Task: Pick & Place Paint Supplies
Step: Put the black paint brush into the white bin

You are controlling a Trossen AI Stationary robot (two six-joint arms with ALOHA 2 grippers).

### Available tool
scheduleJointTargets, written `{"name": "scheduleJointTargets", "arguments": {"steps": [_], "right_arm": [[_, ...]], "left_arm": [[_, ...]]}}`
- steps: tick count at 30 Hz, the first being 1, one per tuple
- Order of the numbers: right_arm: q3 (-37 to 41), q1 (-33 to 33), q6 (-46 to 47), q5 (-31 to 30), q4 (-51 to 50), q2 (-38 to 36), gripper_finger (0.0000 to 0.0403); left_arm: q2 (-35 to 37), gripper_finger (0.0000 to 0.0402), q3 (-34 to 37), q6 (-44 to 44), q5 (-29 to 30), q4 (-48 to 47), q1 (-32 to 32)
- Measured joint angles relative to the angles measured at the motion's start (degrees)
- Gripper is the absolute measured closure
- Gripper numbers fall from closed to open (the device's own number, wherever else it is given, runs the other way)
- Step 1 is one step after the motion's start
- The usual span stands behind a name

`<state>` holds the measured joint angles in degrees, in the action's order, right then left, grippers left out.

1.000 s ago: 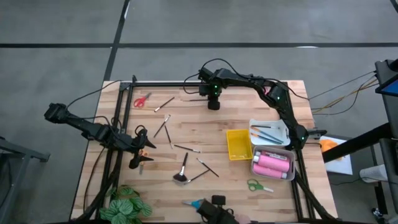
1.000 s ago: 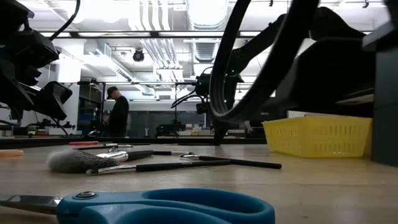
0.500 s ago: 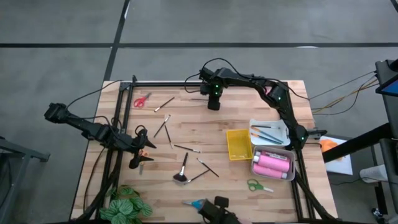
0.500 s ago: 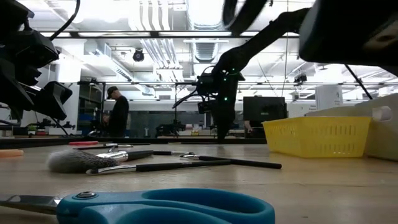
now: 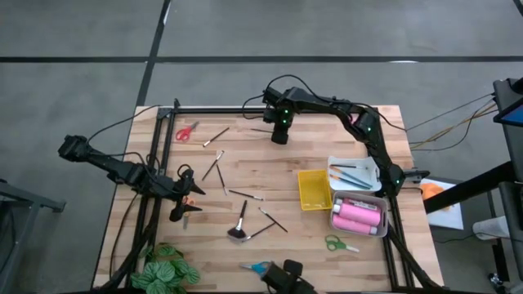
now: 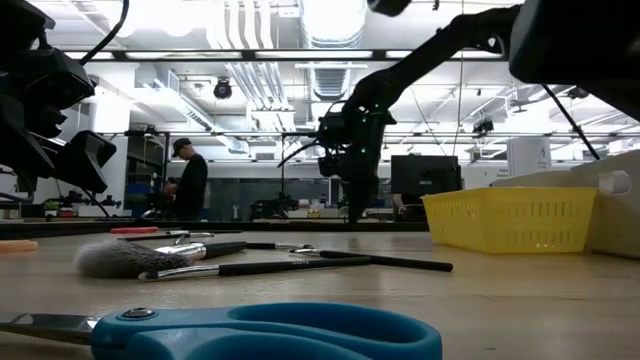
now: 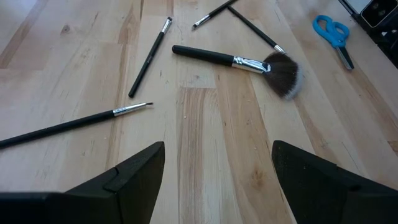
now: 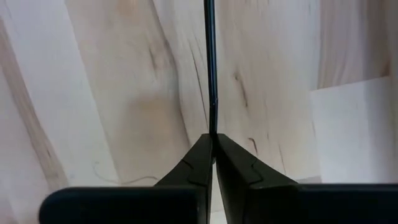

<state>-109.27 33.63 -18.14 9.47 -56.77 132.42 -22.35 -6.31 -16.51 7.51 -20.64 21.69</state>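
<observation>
My right gripper (image 5: 279, 137) stands at the far middle of the table, pointing down, shut on a thin dark brush (image 8: 211, 68). Its shaft runs out toward the table's left (image 5: 260, 130). My left gripper (image 7: 217, 180) hangs open over the near left (image 5: 184, 208), touching nothing. Ahead of it lie the fluffy black brush (image 7: 283, 71) and several thin brushes (image 7: 149, 59) flat on the wood. Pink bottles (image 5: 357, 216) lie in a clear grey bin. Red scissors (image 5: 186, 131), green scissors (image 5: 339, 243) and blue scissors (image 6: 260, 335) lie on the table. My right gripper pinches the thin brush's shaft (image 8: 212, 127) at one end, between its two fingertips. The fingers come from above, pointing steeply down, and the shaft runs straight away from them. Whether the brush's other end rests on the table, I cannot tell.
A yellow tray (image 5: 313, 189) and a white tray (image 5: 353, 174) holding brushes stand at the right. A leafy green plant (image 5: 163, 273) sits at the near left corner. A black frame rail (image 5: 212, 109) runs along the far edge. A person (image 6: 188, 185) stands in the room behind.
My right gripper has risen a little at the far middle of the table and rolled about its own line, staying shut on the thin brush. In the low view the right arm's near links have swung up out of the foreground.
</observation>
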Motion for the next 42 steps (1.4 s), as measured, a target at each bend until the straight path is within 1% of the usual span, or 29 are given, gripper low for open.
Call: {"name": "scheduleJointTargets", "arguments": {"steps": [3,8,12,19,27,37,39,42], "right_arm": [[-0.02,0.00,0.14,0.00,-0.68,-0.16,0.0391],[-0.02,-0.07,0.13,0.00,-4.58,-0.18,0.0391],[-0.02,-0.11,1.91,0.00,-6.13,-0.72,0.0391],[-0.07,-0.32,3.53,1.28,-6.01,-5.28,0.0391],[0.17,-0.83,7.09,1.56,-6.65,-13.27,0.0391],[0.82,-2.85,7.25,0.81,-16.13,-25.77,0.0391],[1.26,-3.34,7.26,0.12,-18.27,-28.39,0.0391],[3.24,-4.38,8.18,-3.23,-21.08,-32.27,0.0391]], "left_arm": [[0.02,0.0101,0.00,0.00,0.00,0.00,-0.02],[0.01,0.0101,0.00,0.00,0.00,0.00,-0.02],[0.00,0.0101,0.00,0.00,0.00,0.00,-0.01],[0.00,0.0101,0.00,0.00,0.00,0.00,-0.02],[0.02,0.0101,0.00,0.00,0.00,0.00,-0.02],[0.01,0.0101,0.00,0.00,0.00,0.00,-0.02],[0.00,0.0101,0.00,0.00,0.00,0.00,-0.02],[0.02,0.0101,0.00,0.00,0.00,0.00,-0.02]]}}
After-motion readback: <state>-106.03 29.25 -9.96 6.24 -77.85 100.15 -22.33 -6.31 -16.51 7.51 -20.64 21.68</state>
